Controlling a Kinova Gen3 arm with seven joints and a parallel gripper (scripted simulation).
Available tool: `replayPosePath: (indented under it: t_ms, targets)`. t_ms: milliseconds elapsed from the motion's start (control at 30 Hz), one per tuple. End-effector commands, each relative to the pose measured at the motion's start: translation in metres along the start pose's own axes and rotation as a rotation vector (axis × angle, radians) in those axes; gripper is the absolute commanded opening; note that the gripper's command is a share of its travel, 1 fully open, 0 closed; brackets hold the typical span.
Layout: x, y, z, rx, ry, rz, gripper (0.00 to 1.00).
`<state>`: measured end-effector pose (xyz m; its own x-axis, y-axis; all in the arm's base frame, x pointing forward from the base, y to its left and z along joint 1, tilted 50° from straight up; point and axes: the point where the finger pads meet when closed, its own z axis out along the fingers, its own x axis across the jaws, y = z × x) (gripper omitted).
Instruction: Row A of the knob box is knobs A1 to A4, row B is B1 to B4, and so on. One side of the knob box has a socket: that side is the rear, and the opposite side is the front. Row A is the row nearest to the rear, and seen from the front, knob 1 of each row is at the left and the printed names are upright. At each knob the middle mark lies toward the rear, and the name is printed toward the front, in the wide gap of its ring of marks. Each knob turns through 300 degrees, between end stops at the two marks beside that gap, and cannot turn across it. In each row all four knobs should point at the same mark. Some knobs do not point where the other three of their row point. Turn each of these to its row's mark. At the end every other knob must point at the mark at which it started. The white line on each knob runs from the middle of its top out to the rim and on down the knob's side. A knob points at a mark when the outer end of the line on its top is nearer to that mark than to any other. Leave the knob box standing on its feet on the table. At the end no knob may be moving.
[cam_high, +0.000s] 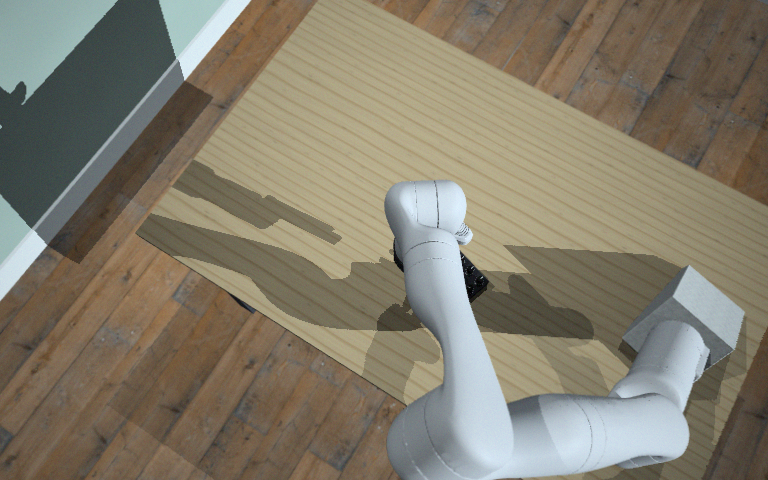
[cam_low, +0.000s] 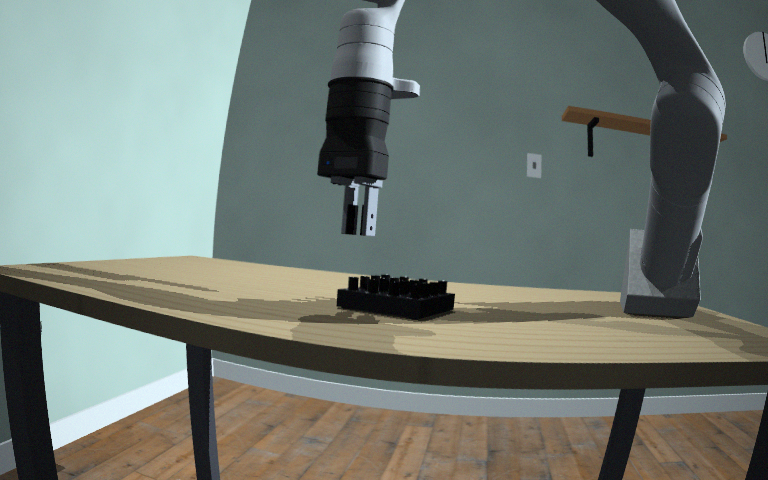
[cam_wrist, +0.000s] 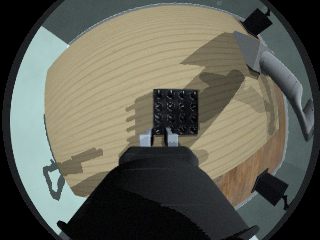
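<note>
The black knob box (cam_low: 395, 297) stands on its feet on the wooden table, with several small black knobs on top. In the overhead view only one corner of the box (cam_high: 474, 280) shows beside the arm. In the wrist view the box (cam_wrist: 176, 111) lies just ahead of the fingertips. The knob lines and printed names are too small to read. My gripper (cam_low: 359, 232) hangs straight down, well above the left end of the box. Its fingers stand partly open with a narrow gap and nothing between them.
The arm's grey base block (cam_low: 656, 283) stands on the table to the right of the box, and it also shows in the overhead view (cam_high: 685, 314). The near table edge (cam_low: 396, 362) runs in front of the box. A wall shelf (cam_low: 611, 121) hangs behind.
</note>
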<state>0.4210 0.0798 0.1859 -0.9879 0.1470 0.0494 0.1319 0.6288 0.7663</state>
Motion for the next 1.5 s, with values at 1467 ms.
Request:
replayPosePath:
  t_ms: [1467]
  targets:
    - [-0.001, 0.0, 0.019, 0.0, -0.002, 0.001, 0.46]
